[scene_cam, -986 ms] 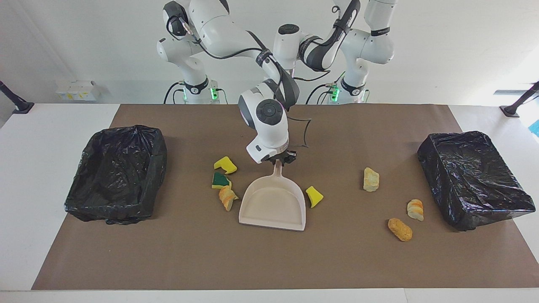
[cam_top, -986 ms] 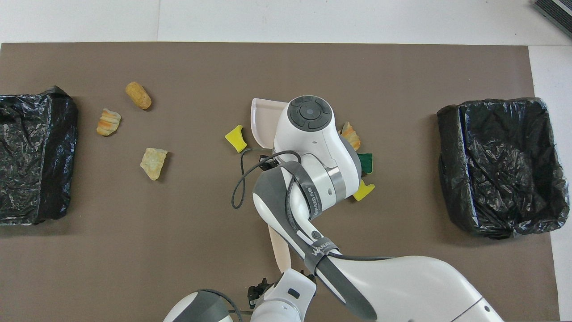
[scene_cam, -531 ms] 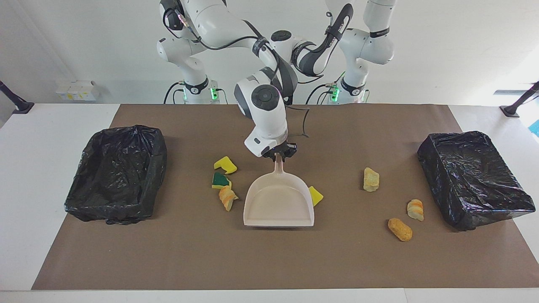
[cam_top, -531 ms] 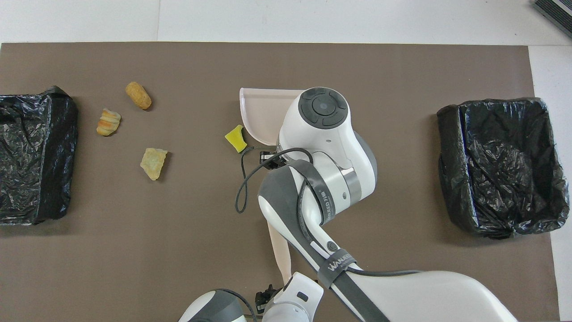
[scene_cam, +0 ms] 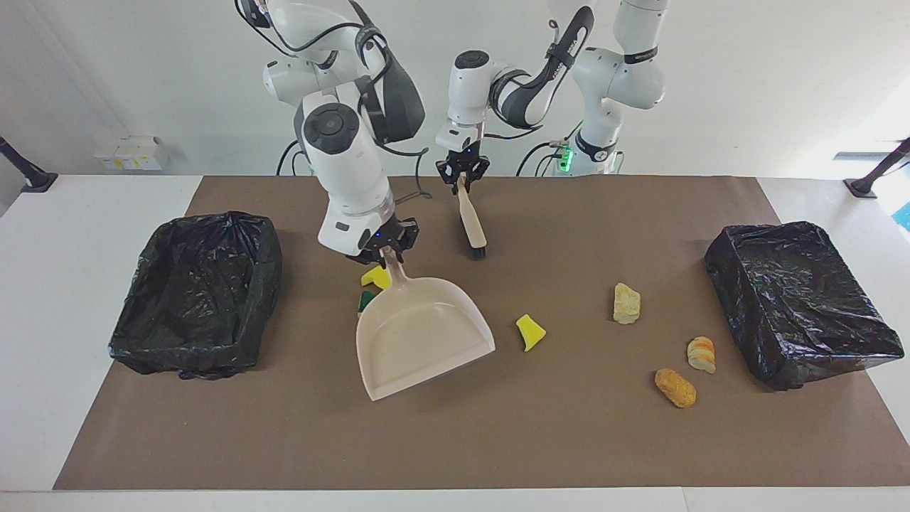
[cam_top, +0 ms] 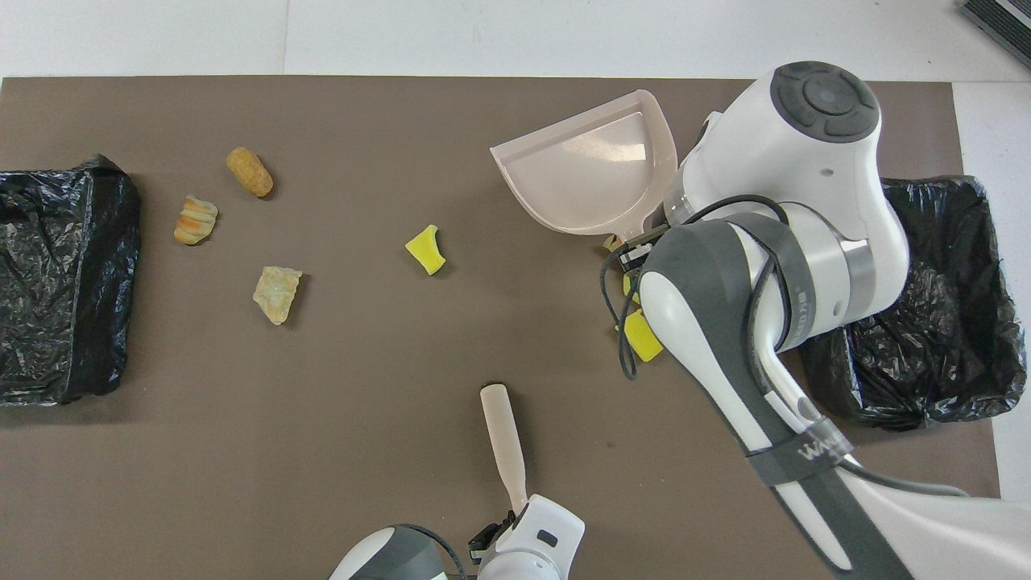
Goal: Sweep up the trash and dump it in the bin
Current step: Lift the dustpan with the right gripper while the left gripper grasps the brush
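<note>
My right gripper (scene_cam: 387,249) is shut on the handle of the beige dustpan (scene_cam: 419,334), which hangs tilted above the mat and covers part of a cluster of trash. From that cluster a yellow sponge (scene_cam: 375,277) and a green-topped one (scene_cam: 364,302) peek out. Beside the pan lies another yellow sponge (scene_cam: 530,332). Toward the left arm's end lie a pale lump (scene_cam: 626,304), a striped lump (scene_cam: 701,354) and an orange bread lump (scene_cam: 675,387). My left gripper (scene_cam: 462,174) is shut on the brush (scene_cam: 471,220), whose tip rests on the mat.
A black-lined bin (scene_cam: 263,263) stands at the right arm's end of the brown mat, and a second bin (scene_cam: 725,270) at the left arm's end. In the overhead view the right arm's wrist covers part of the bin (cam_top: 950,346) beside it.
The right gripper has lifted the dustpan, swung it toward the right arm's end and turned it. The left gripper has shut on the brush handle.
</note>
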Robot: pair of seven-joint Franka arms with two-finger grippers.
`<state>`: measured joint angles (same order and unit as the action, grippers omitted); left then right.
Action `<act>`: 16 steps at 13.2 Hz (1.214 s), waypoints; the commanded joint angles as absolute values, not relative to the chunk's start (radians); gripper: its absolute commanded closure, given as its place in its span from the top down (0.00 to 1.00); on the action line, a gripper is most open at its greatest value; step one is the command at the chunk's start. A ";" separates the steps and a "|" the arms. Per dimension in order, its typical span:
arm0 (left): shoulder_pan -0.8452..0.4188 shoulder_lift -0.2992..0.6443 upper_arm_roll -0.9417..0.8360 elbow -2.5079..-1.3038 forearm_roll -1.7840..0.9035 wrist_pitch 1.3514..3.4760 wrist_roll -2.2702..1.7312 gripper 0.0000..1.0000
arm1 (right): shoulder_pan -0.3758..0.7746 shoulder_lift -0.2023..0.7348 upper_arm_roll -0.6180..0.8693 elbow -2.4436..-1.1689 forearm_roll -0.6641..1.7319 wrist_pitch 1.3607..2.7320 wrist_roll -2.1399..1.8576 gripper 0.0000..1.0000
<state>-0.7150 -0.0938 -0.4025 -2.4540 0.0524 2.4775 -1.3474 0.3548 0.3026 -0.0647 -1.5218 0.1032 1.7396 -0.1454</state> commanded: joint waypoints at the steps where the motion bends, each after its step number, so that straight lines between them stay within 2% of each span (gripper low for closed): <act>1: -0.720 -0.089 -0.394 -2.439 0.066 2.442 -1.377 0.00 | 0.324 0.293 -0.054 -1.548 0.029 1.733 -0.352 0.00; 3: -0.710 -0.112 -0.381 -2.427 0.066 2.398 -1.379 0.00 | 0.325 0.313 -0.046 -1.551 -0.043 1.741 -0.464 0.00; 6: -0.643 -0.126 -0.380 -2.326 0.066 2.229 -1.368 0.00 | 0.341 0.350 -0.044 -1.557 -0.052 1.750 -0.690 0.00; 11: -0.441 -0.121 -0.380 -2.212 0.066 2.108 -1.165 0.00 | 0.354 0.353 -0.020 -1.626 -0.051 1.756 -0.879 0.00; 14: -0.295 -0.111 -0.380 -2.198 0.069 2.105 -0.953 0.00 | 0.448 0.385 -0.020 -1.628 -0.113 1.782 -0.891 0.00; 16: -0.191 -0.071 -0.379 -2.156 0.087 2.100 -0.850 0.00 | 0.452 0.388 -0.020 -1.629 -0.124 1.790 -0.893 0.00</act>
